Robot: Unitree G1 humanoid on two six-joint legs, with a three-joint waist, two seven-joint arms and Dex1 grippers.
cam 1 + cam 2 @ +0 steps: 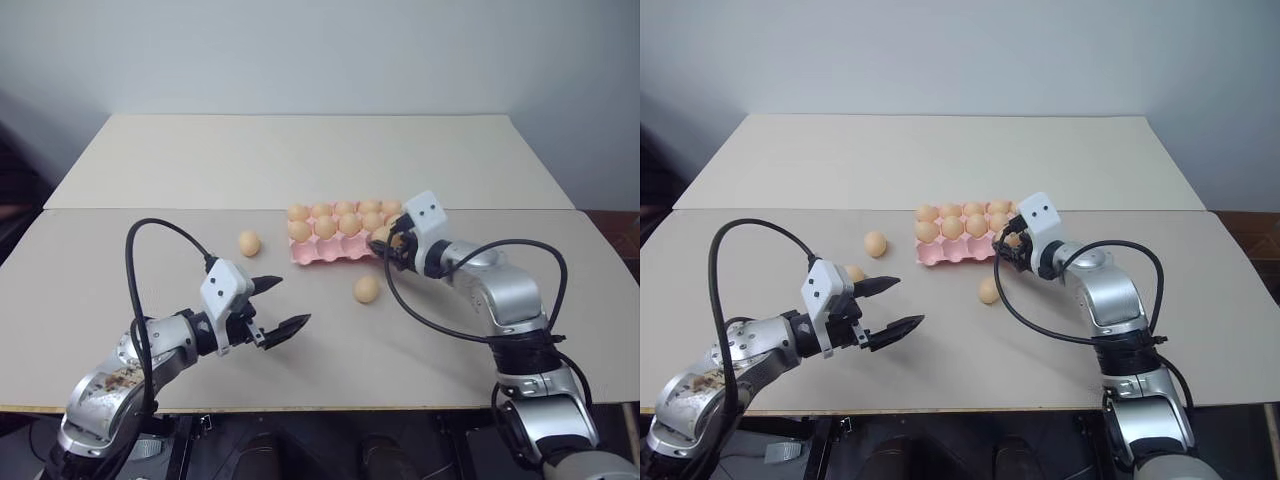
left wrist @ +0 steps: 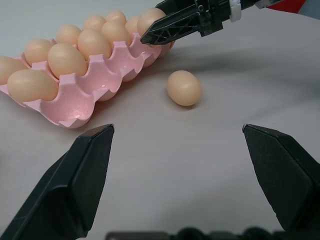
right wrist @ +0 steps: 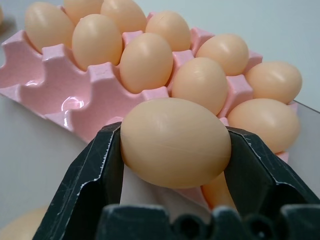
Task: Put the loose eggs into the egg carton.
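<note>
- Egg carton (image 1: 322, 252): pale pink moulded tray lying flat near the middle of the table (image 1: 300, 160); its 2 far rows hold eggs, while cups in the near row stand empty, seen in the right wrist view.
- Right gripper (image 1: 390, 242): clenched on 1 egg (image 3: 175, 142), the egg pinched between both black fingers and held at the carton's near right end, just above the near row.
- Left gripper (image 1: 283, 305): released, fingers spread wide, hovering over bare table to the near left of the carton, grasping nothing.
- Loose egg A (image 1: 366, 289): resting on the table just in front of the carton, below the right gripper.
- Loose egg B (image 1: 249, 243): resting on the table just left of the carton.
- Loose egg C (image 1: 854, 274): on the table by the left gripper, partly hidden behind it.
</note>
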